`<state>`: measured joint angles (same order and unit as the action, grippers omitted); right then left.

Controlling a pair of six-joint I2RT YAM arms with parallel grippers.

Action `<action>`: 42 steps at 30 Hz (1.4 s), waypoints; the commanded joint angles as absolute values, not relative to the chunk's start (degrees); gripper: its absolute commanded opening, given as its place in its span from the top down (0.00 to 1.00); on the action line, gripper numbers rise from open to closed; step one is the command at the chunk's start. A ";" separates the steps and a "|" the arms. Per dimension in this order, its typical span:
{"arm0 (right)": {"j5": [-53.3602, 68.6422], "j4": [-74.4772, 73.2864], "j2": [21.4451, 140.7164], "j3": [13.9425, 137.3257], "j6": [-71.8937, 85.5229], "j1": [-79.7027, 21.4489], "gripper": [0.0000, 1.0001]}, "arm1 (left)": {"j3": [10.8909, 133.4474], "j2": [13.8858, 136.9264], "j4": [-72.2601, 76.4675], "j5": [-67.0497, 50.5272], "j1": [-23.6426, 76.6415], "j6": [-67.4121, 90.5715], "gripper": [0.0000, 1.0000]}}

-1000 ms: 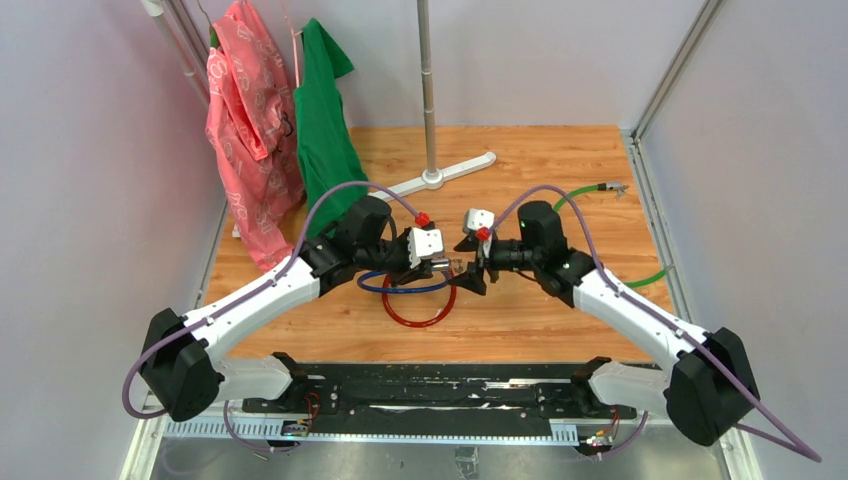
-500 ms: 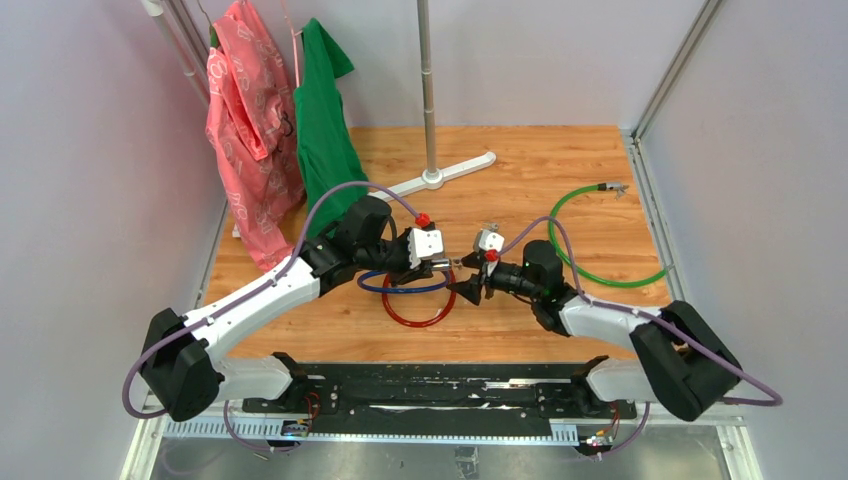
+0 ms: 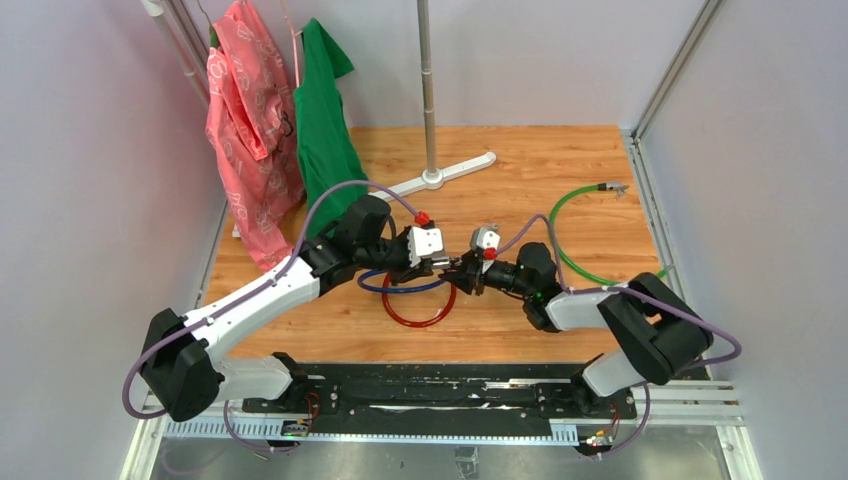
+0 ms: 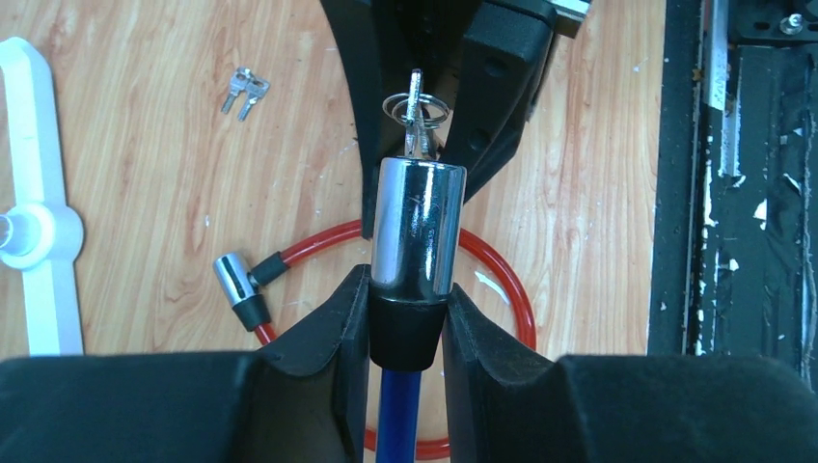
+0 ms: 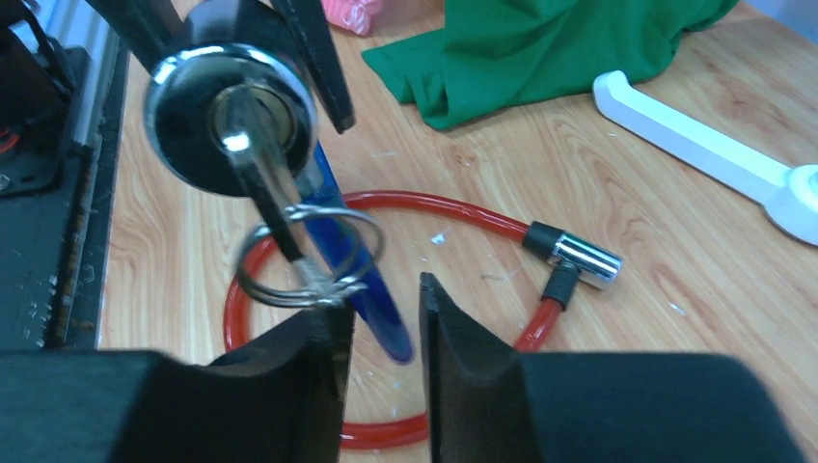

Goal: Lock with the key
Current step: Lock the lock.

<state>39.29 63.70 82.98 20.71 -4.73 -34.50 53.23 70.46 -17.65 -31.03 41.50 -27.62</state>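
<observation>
Overhead, both arms reach in over the wooden counter (image 3: 540, 165) and meet near its middle. The left fingers (image 3: 437, 264) and right fingers (image 3: 466, 274) point at each other, tips almost together, above a red cable (image 3: 415, 324) coiled in a loop. A blue cable (image 3: 398, 289) curves out from under the left fingers. A green cable (image 3: 570, 197) lies in an arc off to the right. A white stand foot (image 3: 445, 172) with its pole sits toward the back, and a pink garment (image 3: 245, 120) and a green garment (image 3: 322, 125) hang at the back left. From up here the fingers are too small to tell how far either pair is parted.

Seen from the left wrist, the left fingers are clamped tight on the black collar of a shiny lock (image 4: 418, 217), which stands up between them at the end of the blue cable. The key (image 4: 415, 92) sticks out of the lock's far end, with a thin ring (image 4: 388, 106) through its head. The right fingers stand on either side of the key, parted. On the counter beyond lie two spare keys (image 4: 243, 92), and the red cable's metal end plug (image 4: 231, 278) rests beside the loop.

Seen from the right wrist, the lock's round face shows head-on at the upper left. The key is seated in the keyhole and slants down toward the camera. The right fingers stand a little apart, with nothing pinched in the gap. The key's head and ring lie just over the tip of one finger, and I cannot tell whether they touch it.
</observation>
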 commanded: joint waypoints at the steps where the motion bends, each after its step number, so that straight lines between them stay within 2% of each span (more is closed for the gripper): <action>1: 40.18 77.74 86.88 20.22 -0.73 -35.25 0.77 | 51.99 70.68 -18.89 -30.79 41.75 -27.33 1.00; 3: 40.96 80.43 88.03 20.08 0.41 -35.34 0.87 | 51.84 70.75 -18.90 -30.63 41.75 -27.23 1.00; 9: 38.83 79.77 84.76 19.00 -2.60 -37.60 1.00 | 49.42 71.89 -18.38 -30.73 41.75 -25.34 1.00; 13: 38.83 74.97 80.71 18.99 -6.37 -38.71 1.00 | 48.50 72.33 -18.92 -32.69 41.39 -22.88 1.00; 20: 40.10 66.49 72.34 20.30 -7.65 -41.03 1.00 | 48.98 71.80 -18.80 -44.64 38.79 -15.39 1.00; 28: 37.38 55.15 61.70 23.70 -7.12 -42.69 1.00 | 48.87 70.77 -17.95 -45.72 38.67 -12.19 1.00; 37: 35.42 48.27 57.41 27.05 -5.81 -44.92 1.00 | 48.78 70.86 -15.16 -47.24 38.37 -10.51 1.00; 42: 32.43 43.44 55.29 29.44 -10.99 -47.72 1.00 | 47.79 71.88 -16.38 -41.13 39.73 -14.16 1.00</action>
